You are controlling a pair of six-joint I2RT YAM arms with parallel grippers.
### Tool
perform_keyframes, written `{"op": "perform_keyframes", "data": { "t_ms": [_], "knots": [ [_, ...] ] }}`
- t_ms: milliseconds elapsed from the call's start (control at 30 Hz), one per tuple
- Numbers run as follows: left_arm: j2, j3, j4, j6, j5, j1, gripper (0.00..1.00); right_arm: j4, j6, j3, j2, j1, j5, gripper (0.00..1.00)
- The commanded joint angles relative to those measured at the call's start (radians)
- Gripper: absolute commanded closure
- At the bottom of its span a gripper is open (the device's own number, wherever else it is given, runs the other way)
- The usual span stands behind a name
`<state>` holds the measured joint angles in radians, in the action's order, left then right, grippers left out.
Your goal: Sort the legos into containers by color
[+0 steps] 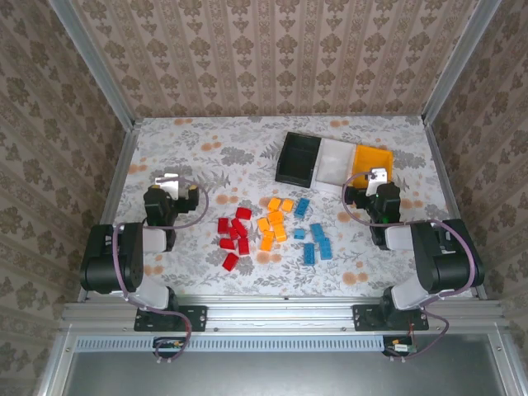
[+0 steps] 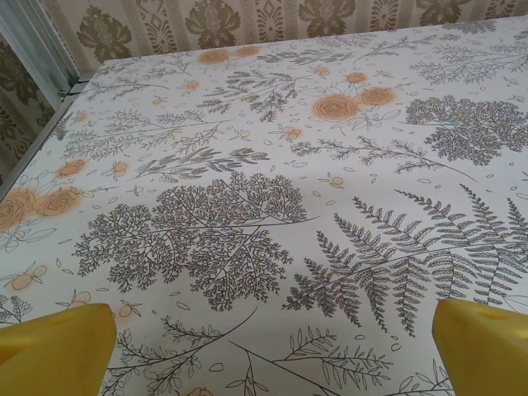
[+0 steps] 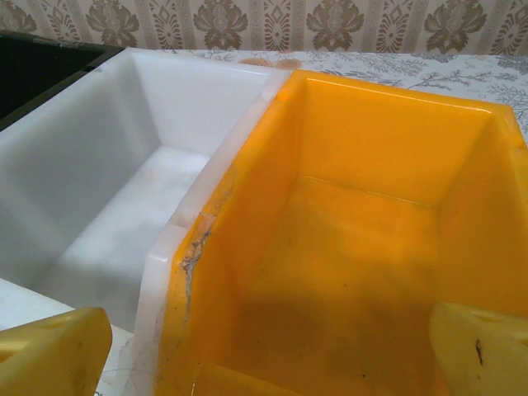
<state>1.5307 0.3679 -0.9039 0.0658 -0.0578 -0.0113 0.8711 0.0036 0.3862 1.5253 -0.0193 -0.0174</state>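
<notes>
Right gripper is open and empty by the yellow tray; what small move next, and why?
Probably swing the right gripper over to the blue legos, the cluster nearest it, and hover above one brick. Its jaws stand open and empty, the yellow tray and white tray hold nothing, and every brick lies loose on the table.

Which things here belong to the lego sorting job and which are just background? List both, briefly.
Part of the job:
- red legos
- orange legos
- blue legos
- black tray
- white tray
- yellow tray

Just background:
- floral table cover
- patterned walls
- metal frame
</notes>
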Motion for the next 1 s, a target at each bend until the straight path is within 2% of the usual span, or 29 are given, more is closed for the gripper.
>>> {"op": "perform_keyframes", "data": {
  "t_ms": [0, 967],
  "knots": [
    [0.009, 0.025, 0.017, 0.014, -0.019, 0.007, 0.00, 0.006, 0.009, 0.008, 0.004, 0.005, 0.017, 0.00],
    [0.011, 0.029, 0.026, 0.002, -0.024, 0.013, 0.00, -0.023, 0.031, 0.025, 0.006, 0.021, 0.017, 0.00]
  ]
}}
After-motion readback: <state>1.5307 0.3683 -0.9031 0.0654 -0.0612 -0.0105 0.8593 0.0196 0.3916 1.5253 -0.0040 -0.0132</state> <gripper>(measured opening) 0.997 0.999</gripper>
